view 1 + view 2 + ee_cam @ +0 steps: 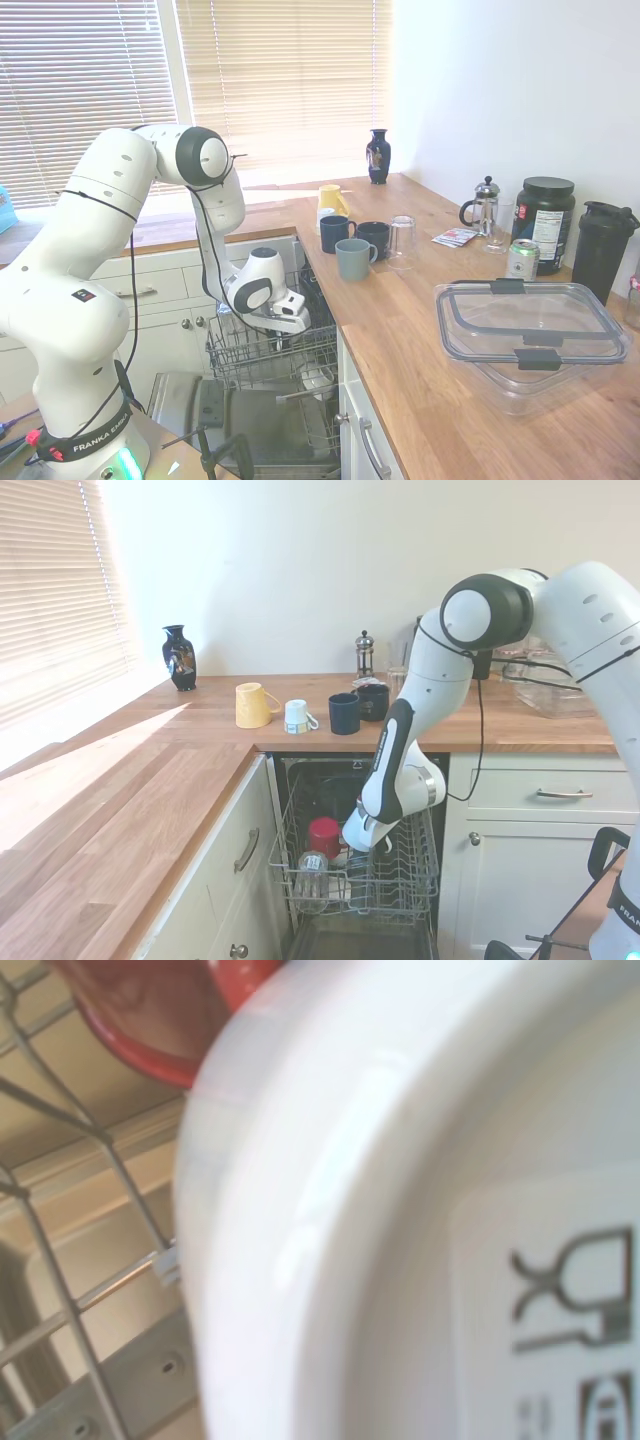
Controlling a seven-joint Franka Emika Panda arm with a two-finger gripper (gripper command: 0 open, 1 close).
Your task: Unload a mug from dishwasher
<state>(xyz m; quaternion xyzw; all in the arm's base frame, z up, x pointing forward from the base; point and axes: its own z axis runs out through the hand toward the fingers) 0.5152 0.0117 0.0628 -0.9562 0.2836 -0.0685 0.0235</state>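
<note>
- The tool (368, 846) reaches down into the dishwasher's wire rack (400, 880); its fingers are hidden by the wrist housing and the rack wires, so their spread can't be told.
- The white mug (400, 1220) fills the wrist view, blurred, its base with dark print facing the camera; it is barely discernible in the exterior views.
- A red cup (323, 837) sits just beside it in the rack.
- The dishwasher (270, 420) stands open below the tabletop (420, 350), its door cut off by the frame.
</note>
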